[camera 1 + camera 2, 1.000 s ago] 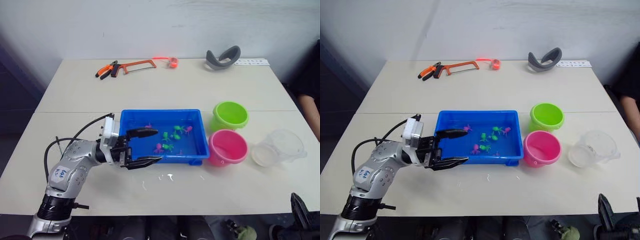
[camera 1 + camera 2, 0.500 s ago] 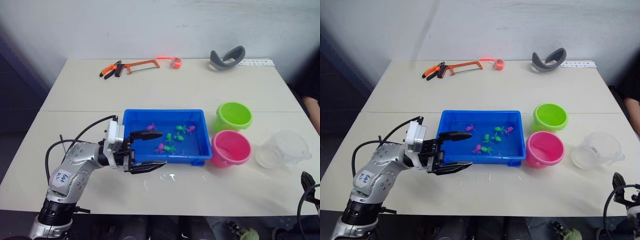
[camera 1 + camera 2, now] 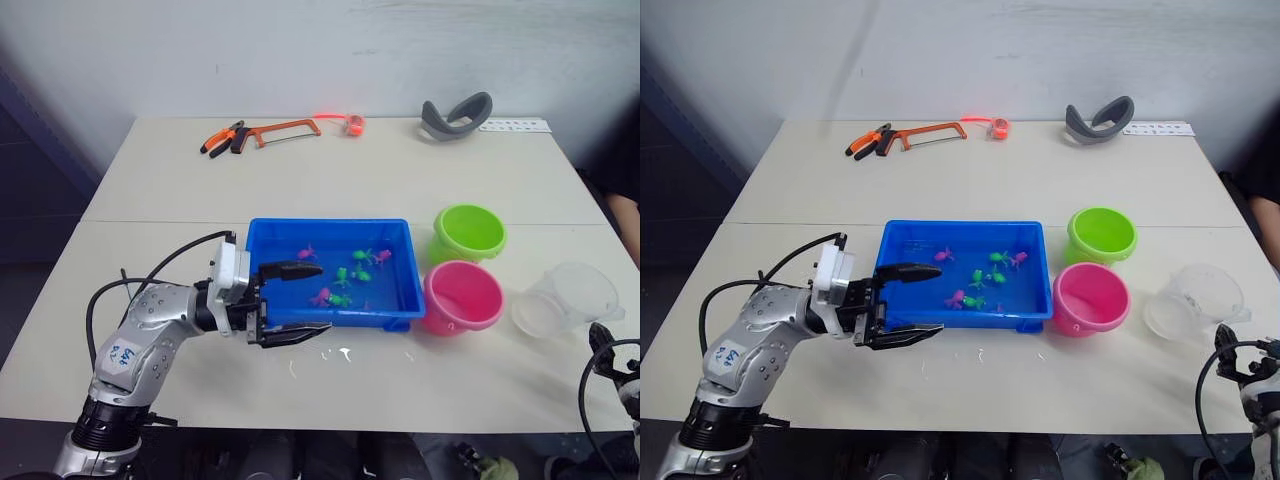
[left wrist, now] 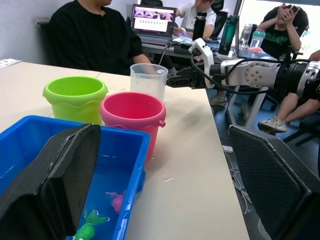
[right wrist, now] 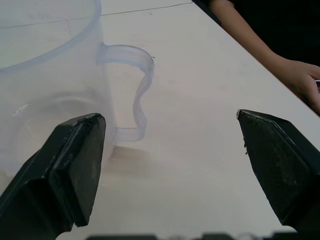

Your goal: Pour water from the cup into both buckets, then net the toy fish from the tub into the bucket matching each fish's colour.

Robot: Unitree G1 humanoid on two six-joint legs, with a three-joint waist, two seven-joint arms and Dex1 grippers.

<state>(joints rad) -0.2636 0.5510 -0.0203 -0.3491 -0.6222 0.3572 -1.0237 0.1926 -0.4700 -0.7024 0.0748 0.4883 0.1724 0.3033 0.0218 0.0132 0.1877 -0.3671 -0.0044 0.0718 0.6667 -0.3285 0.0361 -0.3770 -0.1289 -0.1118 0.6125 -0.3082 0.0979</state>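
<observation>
The right gripper [image 5: 170, 165] hangs spread wide just beside the cup [image 5: 55, 75] handle — apparently lined up to grasp it. The left gripper [image 3: 298, 302] gapes empty, one finger over the tub [image 3: 330, 228] — the cup stands beyond the pink bucket [image 3: 460, 298] from it.

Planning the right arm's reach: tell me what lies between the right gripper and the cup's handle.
Bare tabletop. In the right wrist view the open right gripper faces the cup, whose handle stands just ahead of the fingers with table between them.

Left tool [image 4: 165, 190] fingers spread wide — one over the blue tub [image 4: 125, 150]. Beyond it stand the pink bucket [image 4: 133, 117], green bucket [image 4: 76, 97] and clear cup [image 4: 148, 80] — people seated behind.
</observation>
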